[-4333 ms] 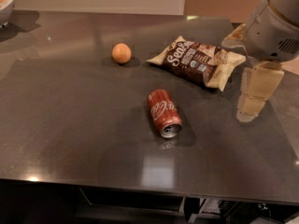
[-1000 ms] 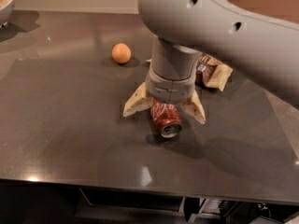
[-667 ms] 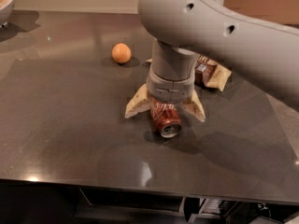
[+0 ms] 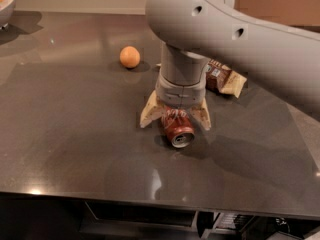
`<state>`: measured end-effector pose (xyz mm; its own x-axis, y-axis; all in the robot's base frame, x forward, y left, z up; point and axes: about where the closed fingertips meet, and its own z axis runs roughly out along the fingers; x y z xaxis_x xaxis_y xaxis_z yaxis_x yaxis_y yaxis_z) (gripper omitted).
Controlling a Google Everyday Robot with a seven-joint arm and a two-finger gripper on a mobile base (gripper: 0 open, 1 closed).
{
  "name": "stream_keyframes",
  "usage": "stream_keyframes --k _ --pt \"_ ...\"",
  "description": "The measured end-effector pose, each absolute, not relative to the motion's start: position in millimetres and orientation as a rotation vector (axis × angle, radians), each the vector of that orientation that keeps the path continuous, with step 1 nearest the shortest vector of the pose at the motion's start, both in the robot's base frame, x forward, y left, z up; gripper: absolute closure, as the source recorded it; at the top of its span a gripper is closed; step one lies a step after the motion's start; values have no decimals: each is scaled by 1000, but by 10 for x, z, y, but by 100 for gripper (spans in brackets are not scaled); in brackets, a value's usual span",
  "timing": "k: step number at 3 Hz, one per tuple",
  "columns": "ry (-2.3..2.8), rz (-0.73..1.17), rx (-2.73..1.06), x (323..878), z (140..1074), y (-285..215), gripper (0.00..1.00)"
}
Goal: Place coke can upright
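The arm, which was off at the right edge of the table [image 4: 60,134] a few seconds ago, now stands straight over the can [image 4: 177,130]. The gripper [image 4: 176,117] points down at it. The two pale fingers [image 4: 150,115] are spread wide, one on each side of the can's body, and they hold nothing yet. Compared with a second ago they sit a little closer together, so the closing seems to have begun. I cannot tell whether either finger touches the metal.

The can has hardly shifted, if at all. It lies on its side near the middle of the table, with its silver top facing the front edge (the pull-tab end is the part most clearly seen). The orange [image 4: 130,57] rests well apart at the back left, and the snack bag [image 4: 224,80] is half hidden behind the arm on the right.

For the task, this means the reach is done and the grasp is the step in hand. The turning upright is all still to come. Because the can is round, it may roll or squirt out if the fingers pinch off-centre. I judge that a squeeze square across the body is needed before it is lifted and tipped onto its base.
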<state>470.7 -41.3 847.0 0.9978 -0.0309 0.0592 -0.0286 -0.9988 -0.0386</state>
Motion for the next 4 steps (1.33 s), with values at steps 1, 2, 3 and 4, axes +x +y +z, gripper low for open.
stream_keyframes --k 1,2,3,4 --pt "26 -98 -3117 4714 8473 -431 39" --pt "5 -90 -3138 4692 8509 -477 63" --pt "103 -29 -3110 4681 8659 -512 87" --pt "317 40 -3026 4694 8936 -477 100"
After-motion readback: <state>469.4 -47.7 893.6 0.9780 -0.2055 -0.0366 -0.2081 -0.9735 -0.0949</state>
